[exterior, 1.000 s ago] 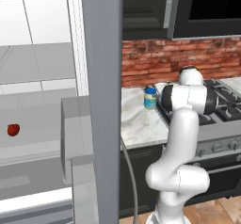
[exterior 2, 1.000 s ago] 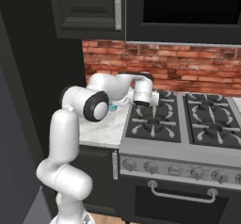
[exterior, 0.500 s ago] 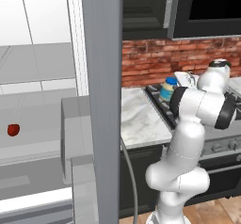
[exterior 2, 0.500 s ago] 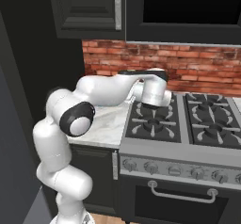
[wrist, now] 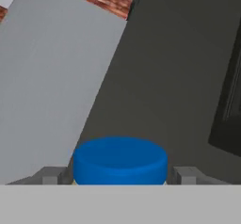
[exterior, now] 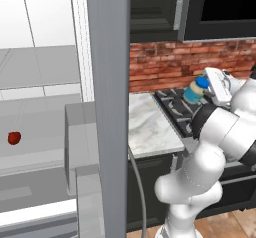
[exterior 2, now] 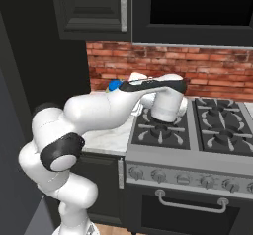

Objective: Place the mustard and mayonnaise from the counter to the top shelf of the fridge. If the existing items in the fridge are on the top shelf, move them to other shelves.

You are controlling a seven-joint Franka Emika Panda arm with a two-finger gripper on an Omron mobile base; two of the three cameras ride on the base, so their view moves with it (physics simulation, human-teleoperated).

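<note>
Hand view shows the gripper (wrist: 120, 175) with one jaw at each side of the mayonnaise (wrist: 120, 161), closed on its blue lid. Left base view shows this jar (exterior: 195, 90) held in the air above the stove (exterior: 181, 109), right of the bench (exterior: 147, 127). Inside the fridge (exterior: 107, 82), a small red fruit (exterior: 14, 138) lies on a grey shelf (exterior: 35, 154).

The mayonnaise (exterior: 195, 91) has a blue lid and pale contents. The bench (exterior: 150, 127) is white marble; the backsplash (exterior: 165, 64) is red brick. A red fruit (exterior: 14, 138) sits far left.
</note>
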